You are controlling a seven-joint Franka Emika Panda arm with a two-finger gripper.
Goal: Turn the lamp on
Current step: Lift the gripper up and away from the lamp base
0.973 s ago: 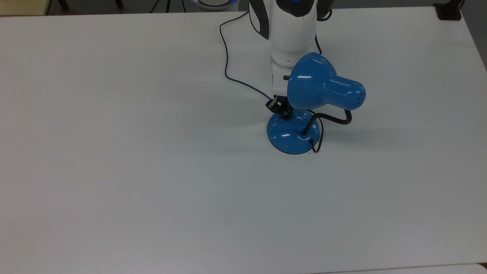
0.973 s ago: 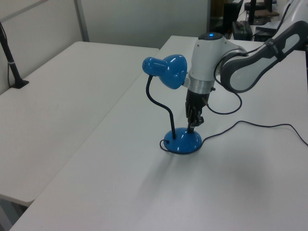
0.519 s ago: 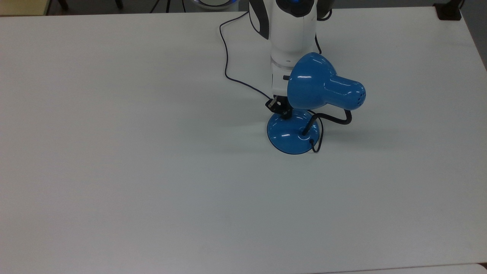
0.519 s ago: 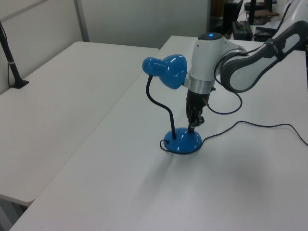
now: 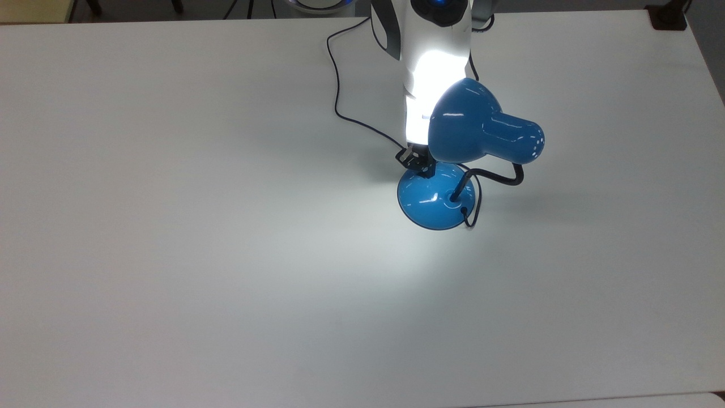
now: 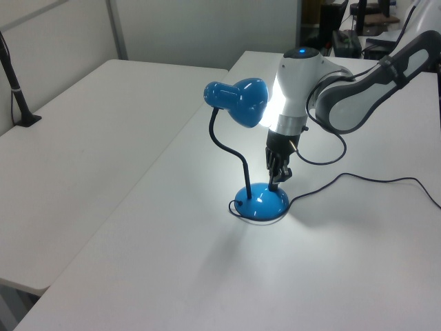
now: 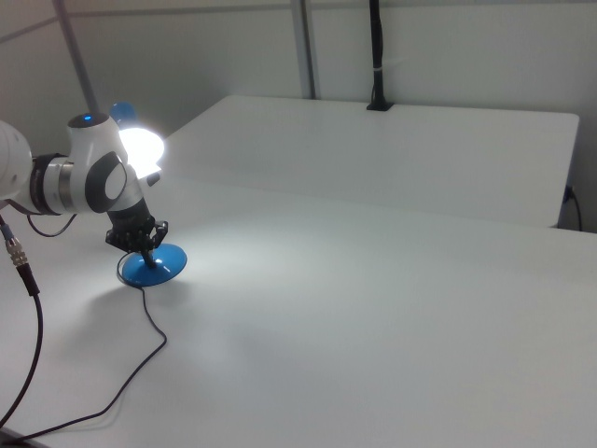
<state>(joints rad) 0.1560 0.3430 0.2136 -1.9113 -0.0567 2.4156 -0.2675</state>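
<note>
As lit: lamp (image 5: 481, 127), shade glowing beside the arm.
Gripper (image 6: 274, 181): tip on the base; finger spacing apparently narrow, cannot tell.
Table (image 5: 170, 255): bright pool below.

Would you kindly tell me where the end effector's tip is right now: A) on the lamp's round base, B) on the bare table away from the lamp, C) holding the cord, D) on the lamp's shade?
A: the end effector points down onto the round blue base of the lit lamp.
</note>
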